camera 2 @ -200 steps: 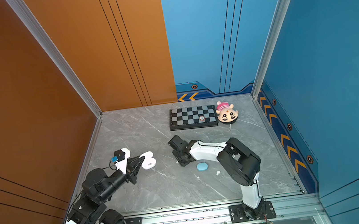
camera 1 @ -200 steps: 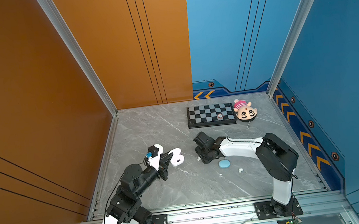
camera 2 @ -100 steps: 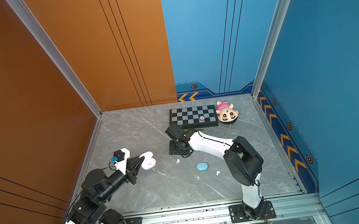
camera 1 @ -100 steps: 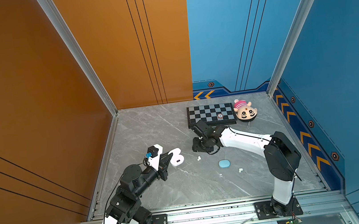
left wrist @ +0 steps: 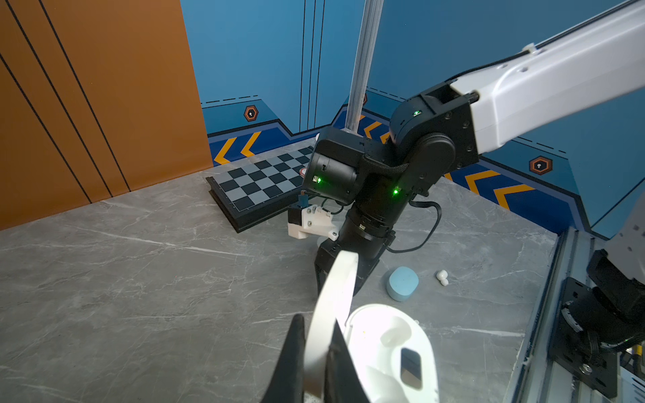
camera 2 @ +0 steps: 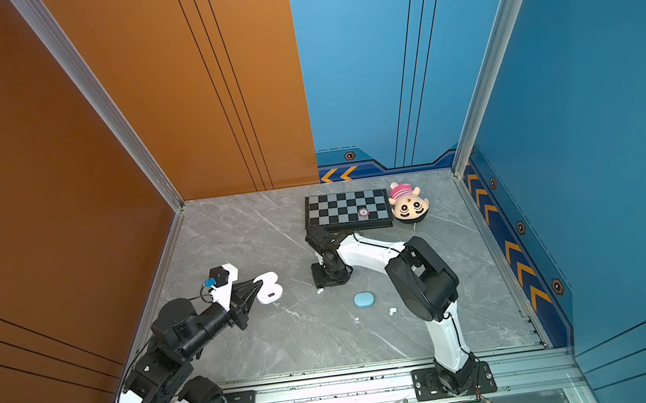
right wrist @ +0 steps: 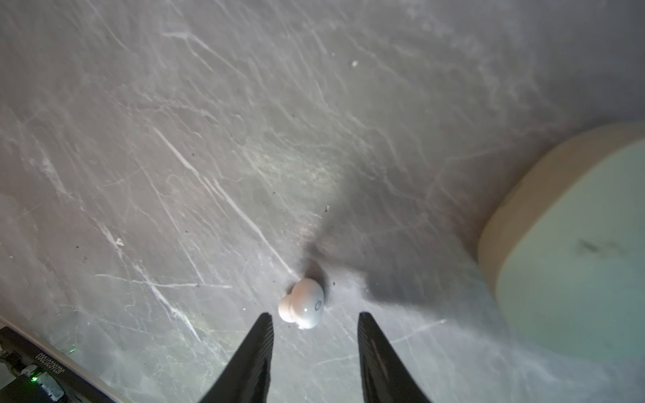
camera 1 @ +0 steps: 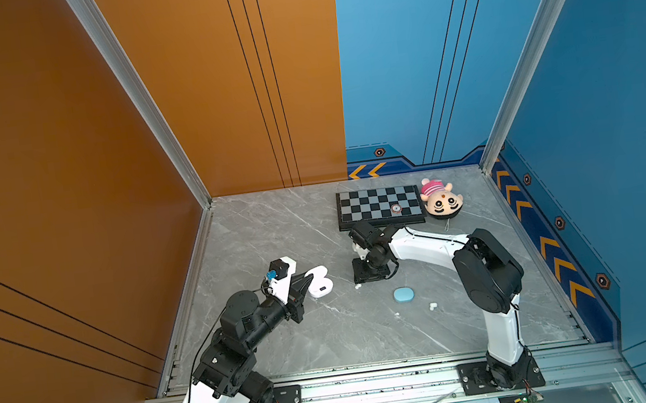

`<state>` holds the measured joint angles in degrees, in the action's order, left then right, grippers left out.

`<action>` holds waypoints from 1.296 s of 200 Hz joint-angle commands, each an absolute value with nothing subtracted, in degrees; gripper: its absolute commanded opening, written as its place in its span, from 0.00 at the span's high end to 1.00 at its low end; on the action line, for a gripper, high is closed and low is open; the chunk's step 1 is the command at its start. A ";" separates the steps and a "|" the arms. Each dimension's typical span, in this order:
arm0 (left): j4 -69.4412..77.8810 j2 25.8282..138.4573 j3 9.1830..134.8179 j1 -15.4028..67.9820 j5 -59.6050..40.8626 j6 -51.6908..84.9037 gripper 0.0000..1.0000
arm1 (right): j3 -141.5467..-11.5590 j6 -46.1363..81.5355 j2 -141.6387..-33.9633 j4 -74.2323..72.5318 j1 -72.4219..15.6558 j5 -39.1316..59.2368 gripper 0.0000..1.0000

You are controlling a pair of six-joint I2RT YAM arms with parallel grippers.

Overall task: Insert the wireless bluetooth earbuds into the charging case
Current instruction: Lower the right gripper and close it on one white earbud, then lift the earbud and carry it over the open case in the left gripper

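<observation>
— Reading any writing down there?

— Only a strip of print (right wrist: 49, 363) seen by my right wrist camera. It is upside down and too blurred for me to spell out.

— And the cases?

— My left pincer (left wrist: 316, 319) is clamped on the raised lid (left wrist: 336, 279) of the white case (camera 1: 320, 288), left of centre in both top views. Whether its wells hold anything I cannot tell. The blue case (camera 1: 404, 294) lies closed on the table (camera 1: 274, 225), just below centre.

— The buds?

— One white earbud (right wrist: 302, 303) sits on the table just beyond the tips of my right pincer (right wrist: 316, 314), whose fingers stand apart. A second earbud (camera 1: 432, 306) lies right of the blue case.

— Your arms?

— My right arm reaches from the lower right toward the centre, wrist bent down and fingers aimed at the table. My left stretches high from the lower left.
</observation>
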<state>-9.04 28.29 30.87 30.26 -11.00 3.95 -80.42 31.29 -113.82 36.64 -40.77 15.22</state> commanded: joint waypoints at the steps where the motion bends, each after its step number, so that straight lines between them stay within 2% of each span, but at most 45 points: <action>1: -8.71 28.71 32.71 29.71 -12.43 3.69 1.00 | -82.25 30.89 -114.32 38.82 -41.08 14.37 0.59; 100: -6.94 28.39 32.08 29.71 -11.90 4.00 1.00 | -88.26 31.37 -118.48 44.87 -44.18 7.73 0.69; 200: -7.31 27.69 32.26 29.69 -11.62 3.78 1.00 | -90.85 31.36 -123.02 46.41 -44.71 7.24 0.68; 259: -7.43 28.21 32.69 29.71 -11.59 3.34 1.00 | -92.00 30.94 -123.95 47.13 -45.46 7.60 0.79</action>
